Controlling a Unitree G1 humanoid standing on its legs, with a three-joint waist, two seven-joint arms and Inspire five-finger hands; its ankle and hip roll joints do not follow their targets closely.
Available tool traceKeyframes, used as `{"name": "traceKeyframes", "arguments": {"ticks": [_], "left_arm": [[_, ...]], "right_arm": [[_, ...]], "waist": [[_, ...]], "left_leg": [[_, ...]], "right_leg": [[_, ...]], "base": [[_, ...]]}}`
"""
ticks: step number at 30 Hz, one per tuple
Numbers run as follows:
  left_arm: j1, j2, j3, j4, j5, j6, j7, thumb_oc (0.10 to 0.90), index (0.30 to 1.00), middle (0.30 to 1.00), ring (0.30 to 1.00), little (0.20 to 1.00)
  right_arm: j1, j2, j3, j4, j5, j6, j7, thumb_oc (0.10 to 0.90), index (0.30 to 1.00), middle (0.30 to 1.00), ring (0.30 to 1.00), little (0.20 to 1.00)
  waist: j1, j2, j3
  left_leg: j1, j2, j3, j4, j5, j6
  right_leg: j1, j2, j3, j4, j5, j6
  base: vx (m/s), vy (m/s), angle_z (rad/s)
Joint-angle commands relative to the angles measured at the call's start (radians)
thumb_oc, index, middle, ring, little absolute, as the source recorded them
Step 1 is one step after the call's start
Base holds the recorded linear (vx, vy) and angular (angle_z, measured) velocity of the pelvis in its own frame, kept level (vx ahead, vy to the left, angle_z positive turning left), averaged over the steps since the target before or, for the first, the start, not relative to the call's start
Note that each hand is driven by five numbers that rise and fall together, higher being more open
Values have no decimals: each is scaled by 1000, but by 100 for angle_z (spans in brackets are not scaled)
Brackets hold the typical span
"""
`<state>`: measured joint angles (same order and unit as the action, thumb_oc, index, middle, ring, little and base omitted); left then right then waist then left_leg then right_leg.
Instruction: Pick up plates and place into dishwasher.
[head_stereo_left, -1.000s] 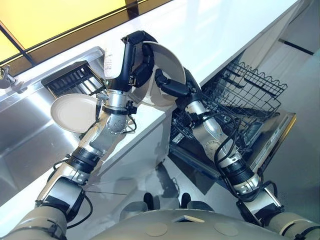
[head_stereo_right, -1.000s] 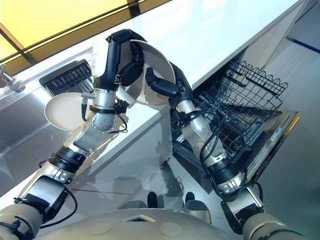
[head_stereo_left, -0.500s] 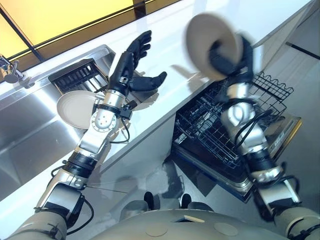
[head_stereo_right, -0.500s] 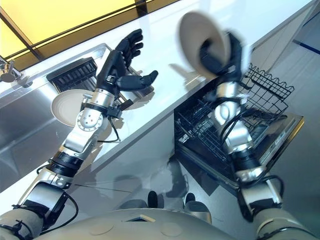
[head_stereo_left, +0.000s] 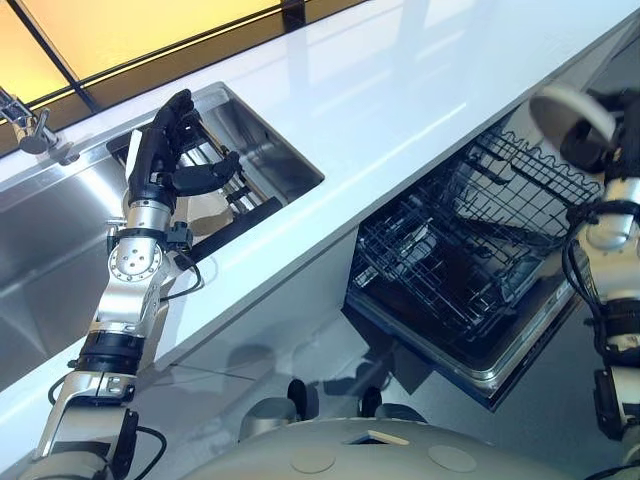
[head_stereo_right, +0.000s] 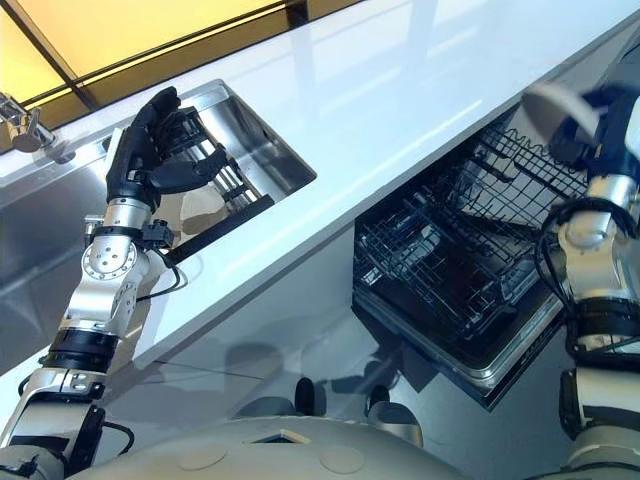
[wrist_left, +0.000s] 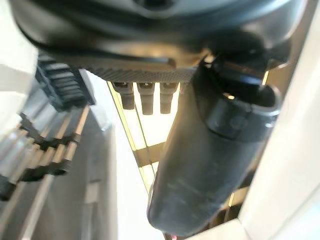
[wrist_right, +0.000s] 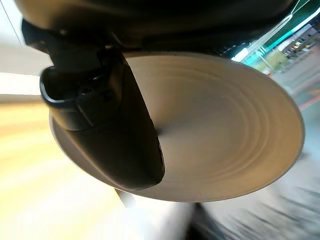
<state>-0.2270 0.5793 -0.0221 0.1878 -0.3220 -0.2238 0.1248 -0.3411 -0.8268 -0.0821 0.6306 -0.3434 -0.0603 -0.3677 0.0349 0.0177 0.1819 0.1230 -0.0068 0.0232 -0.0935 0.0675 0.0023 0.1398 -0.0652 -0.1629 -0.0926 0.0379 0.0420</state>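
Observation:
My right hand (head_stereo_left: 606, 138) is shut on a beige plate (head_stereo_left: 571, 107), held in the air above the far end of the open dishwasher's wire rack (head_stereo_left: 452, 243). In the right wrist view the thumb (wrist_right: 112, 127) lies across the plate (wrist_right: 225, 125). My left hand (head_stereo_left: 160, 152) is open with straight fingers above the sink (head_stereo_left: 60, 250), holding nothing; its thumb (wrist_left: 210, 150) sticks out to the side. Another beige plate (head_stereo_left: 203, 214) lies in the sink, mostly hidden behind that hand.
A black drying rack (head_stereo_left: 243, 196) sits in the sink beside the plate. A faucet (head_stereo_left: 25, 125) stands at the sink's back left. The white counter (head_stereo_left: 380, 90) runs above the dishwasher, whose door (head_stereo_left: 525, 340) hangs open toward the floor.
My right hand has swung the plate to the right, from over the counter to above the dishwasher rack. My left hand has moved left over the sink. The view has shifted too.

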Motion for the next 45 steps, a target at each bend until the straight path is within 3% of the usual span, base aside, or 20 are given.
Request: {"name": "traceKeyframes", "arguments": {"ticks": [1, 13, 20, 24, 25, 26, 27, 35, 45], "left_arm": [[-114, 89, 48, -54, 25, -158, 70, 800, 900, 900, 900, 900], [-229, 240, 46, -37, 5, -194, 165, 800, 900, 900, 900, 900], [-273, 279, 28, -14, -7, -225, 185, 800, 900, 900, 900, 900], [-293, 273, 19, -10, -5, -225, 200, 800, 900, 900, 900, 900], [-298, 270, 16, -8, -1, -224, 206, 800, 900, 900, 900, 900], [-301, 271, 13, -6, -5, -226, 206, 800, 900, 900, 900, 900], [-302, 270, 12, -5, -4, -227, 205, 800, 900, 900, 900, 900], [-302, 264, 10, -30, -2, -199, 201, 800, 900, 900, 900, 900], [-274, 246, 25, -33, 20, -200, 188, 800, 900, 900, 900, 900]], "right_arm": [[-128, -193, 6, 4, 50, -14, -33, 100, 300, 300, 300, 200], [-325, -220, 147, 137, 162, 1, 0, 100, 300, 300, 300, 200], [-466, -178, 214, 196, 314, 78, 20, 100, 300, 300, 300, 200], [-512, -145, 243, 229, 325, 126, 34, 100, 300, 300, 300, 200], [-518, -134, 252, 238, 309, 148, 41, 119, 316, 316, 316, 219], [-523, -128, 259, 248, 302, 175, 52, 432, 585, 585, 585, 532], [-527, -123, 266, 262, 291, 194, 72, 800, 900, 900, 900, 900], [-508, -99, 288, 315, 244, 250, 152, 800, 900, 900, 900, 900], [-437, -76, 256, 250, 239, 246, 138, 800, 900, 900, 900, 900]], "waist": [[5, 18, -46], [36, 41, 115], [58, 46, 175], [64, 48, 187], [65, 49, 190], [66, 49, 190], [68, 49, 190], [73, 44, 177], [60, 32, 133]], "left_leg": [[0, -11, -32, 25, -111, 3], [-165, -14, -54, 74, -81, -5], [-236, -16, -55, 97, -69, -5], [-252, -20, -57, 105, -67, -3], [-253, -21, -57, 106, -67, -2], [-252, -22, -56, 106, -67, -2], [-251, -23, -57, 107, -66, -2], [-223, -31, -65, 106, -70, 5], [-155, -38, -56, 83, -83, 9]], "right_leg": [[-84, 9, -9, 172, -146, 35], [-217, 10, 4, 197, -125, 22], [-282, 3, -6, 216, -116, 14], [-299, 2, -6, 224, -114, 11], [-301, 3, -7, 225, -114, 9], [-301, 3, -8, 226, -114, 8], [-300, 3, -7, 226, -114, 7], [-280, 4, -6, 237, -120, 3], [-216, 4, -1, 214, -121, 12]], "base": [[-98, 2, 7], [-99, -17, 7], [-66, -14, 14], [-20, 3, 4], [0, 0, 0], [3, 17, 4], [12, 11, 5], [20, 5, 7], [7, 3, -1]]}}
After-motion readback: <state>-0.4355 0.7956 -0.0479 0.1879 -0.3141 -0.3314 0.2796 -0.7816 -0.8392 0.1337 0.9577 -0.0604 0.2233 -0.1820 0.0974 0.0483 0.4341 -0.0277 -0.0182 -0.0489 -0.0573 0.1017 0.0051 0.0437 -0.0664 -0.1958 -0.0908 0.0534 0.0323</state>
